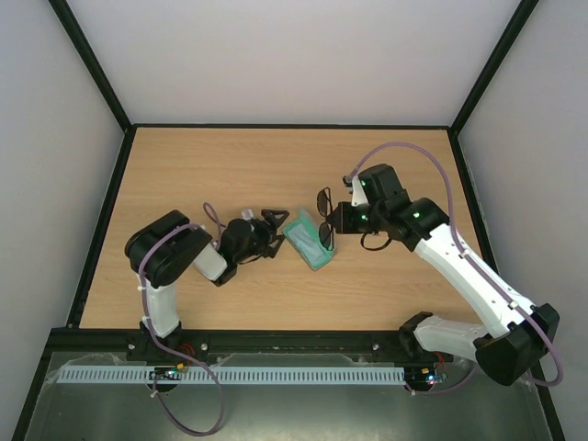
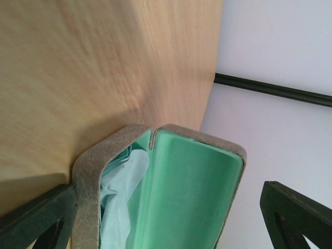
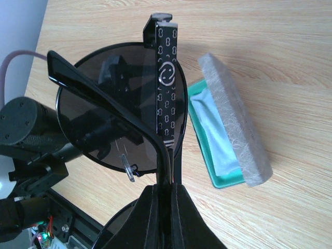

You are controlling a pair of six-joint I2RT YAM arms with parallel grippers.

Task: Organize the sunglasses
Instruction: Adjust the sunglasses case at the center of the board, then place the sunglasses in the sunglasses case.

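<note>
Right fingers (image 3: pixel 148 218) are pinching round dark-lensed black sunglasses (image 3: pixel 114 109) by broad temples, left fingers (image 2: pixel 293 212) gaping wide, risking them swivelling past the grey teal-lined case (image 3: pixel 238 129).

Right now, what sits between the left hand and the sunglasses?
The open grey case, teal inside, with a light blue cloth in it, lies between the left hand and the sunglasses; the top external view shows it.
</note>
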